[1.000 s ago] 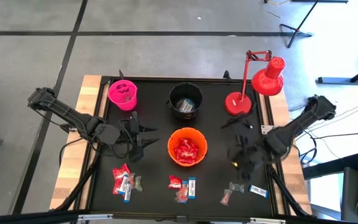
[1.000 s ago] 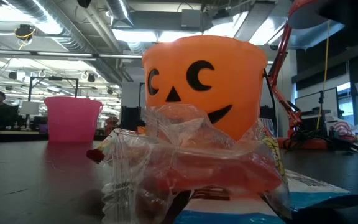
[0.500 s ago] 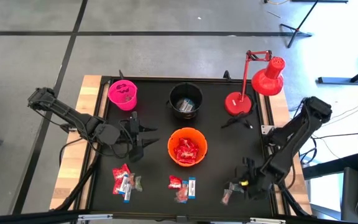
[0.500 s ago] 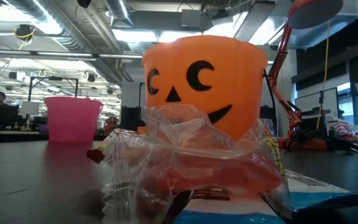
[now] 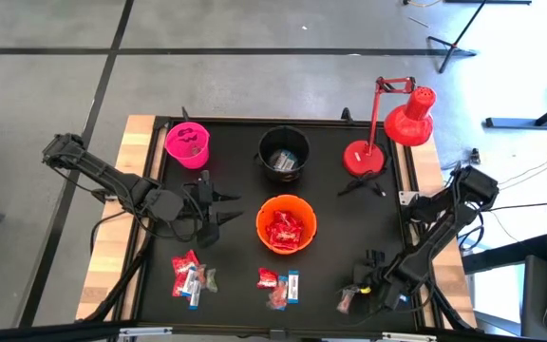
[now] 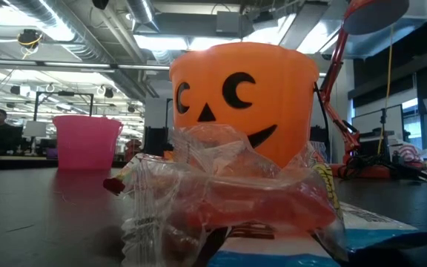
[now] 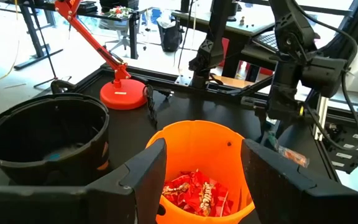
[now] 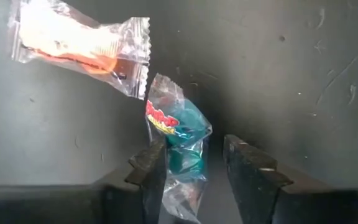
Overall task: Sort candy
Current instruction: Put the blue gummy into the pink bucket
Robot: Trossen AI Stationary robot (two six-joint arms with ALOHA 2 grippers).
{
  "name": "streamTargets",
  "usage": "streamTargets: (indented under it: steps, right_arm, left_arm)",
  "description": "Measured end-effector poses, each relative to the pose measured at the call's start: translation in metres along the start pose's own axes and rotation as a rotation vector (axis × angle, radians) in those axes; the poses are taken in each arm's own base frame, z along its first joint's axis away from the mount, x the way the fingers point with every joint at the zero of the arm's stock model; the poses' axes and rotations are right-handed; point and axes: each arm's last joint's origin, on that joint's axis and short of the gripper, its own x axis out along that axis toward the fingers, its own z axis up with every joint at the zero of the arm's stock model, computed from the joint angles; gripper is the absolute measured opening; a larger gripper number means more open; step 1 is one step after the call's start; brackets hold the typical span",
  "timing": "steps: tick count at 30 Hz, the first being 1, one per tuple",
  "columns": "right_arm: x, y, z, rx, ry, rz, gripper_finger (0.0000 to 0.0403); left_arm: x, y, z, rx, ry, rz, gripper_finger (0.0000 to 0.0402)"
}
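Sorting is partly done: the orange bucket (image 5: pixel 286 226) at frame centre holds red packets (image 5: pixel 284 231), while loose candy (image 5: pixel 190 275) lies in clusters along the lower edge of the surface (image 5: pixel 340 249). At lower right, the right claw (image 8: pixel 194 163) stands open astride a teal-wrapped sweet (image 8: pixel 180 140), not closed on it. The left claw (image 5: pixel 218 211), left of centre, waits open and empty.

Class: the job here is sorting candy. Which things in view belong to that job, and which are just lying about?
Belongs:
loose candy
teal sweet between the open right gripper fingers
orange bucket, black bucket, pink bucket

Lying about:
red desk lamp
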Motion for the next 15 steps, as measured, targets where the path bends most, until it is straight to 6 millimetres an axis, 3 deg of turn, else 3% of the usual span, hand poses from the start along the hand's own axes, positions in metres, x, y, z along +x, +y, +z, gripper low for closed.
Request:
streamTargets:
  steps: [4, 11, 15]
  right_arm:
    - [-0.002, -0.002, 0.000, 0.012, 0.002, -0.013, 0.0127]
    - [-0.015, -0.007, -0.001, 0.013, -0.016, -0.008, 0.0018]
    - [-0.026, -0.010, -0.001, 0.019, -0.057, -0.006, 0.0019]
  left_arm:
    - [0.000, 0.000, 0.000, -0.002, 0.000, 0.000, 0.0196]
    - [0.000, 0.000, 0.000, -0.003, 0.000, 0.000, 0.0196]
    - [0.000, 0.000, 0.000, -0.003, 0.000, 0.000, 0.0196]
